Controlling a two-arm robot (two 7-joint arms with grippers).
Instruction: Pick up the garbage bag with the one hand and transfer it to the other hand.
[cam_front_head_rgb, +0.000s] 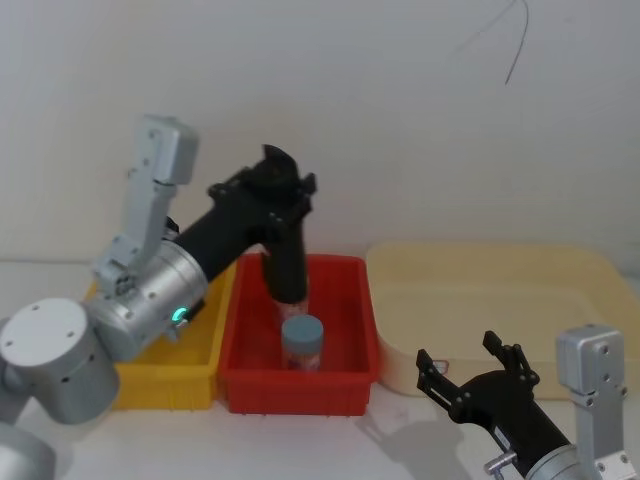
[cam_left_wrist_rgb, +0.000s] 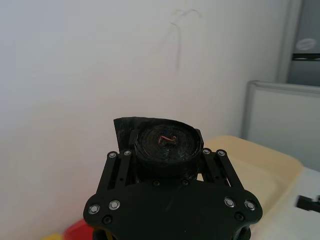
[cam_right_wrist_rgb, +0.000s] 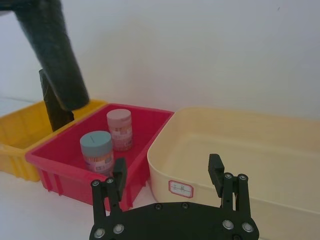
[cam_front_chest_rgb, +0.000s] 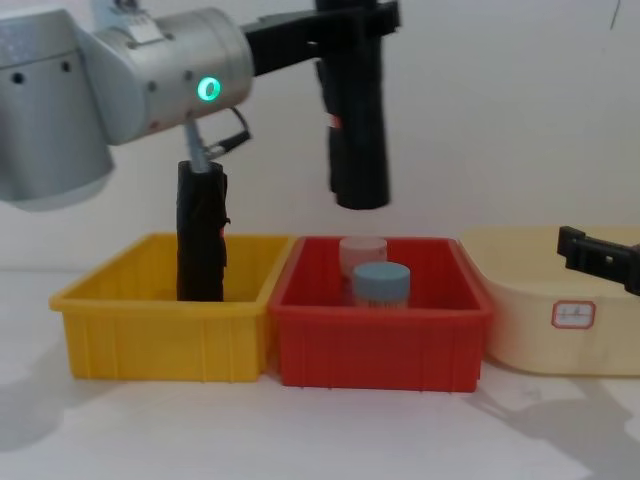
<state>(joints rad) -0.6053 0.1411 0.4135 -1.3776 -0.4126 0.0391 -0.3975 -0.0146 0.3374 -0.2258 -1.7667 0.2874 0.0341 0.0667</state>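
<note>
Your garbage bag (cam_front_chest_rgb: 358, 120) hangs upright in the air above the red bin (cam_front_chest_rgb: 380, 345), its lower end clear of the blue-lidded jar (cam_front_chest_rgb: 380, 283) and the pink jar (cam_front_chest_rgb: 362, 250) inside. The left gripper (cam_front_head_rgb: 280, 195) has its fingers clamped on the roll's upper end. I'd judge the pick-up done and the hand-over ahead of you. Your right gripper (cam_front_head_rgb: 460, 352) sits low over the counter (cam_front_chest_rgb: 300, 430) in front of the cream tray (cam_front_chest_rgb: 520, 330), fingers spread and empty, well apart from the bag. Next you'll likely need to bring the two together and close the right fingers on the roll's free lower length before the left lets go. Mind the jars below.
</note>
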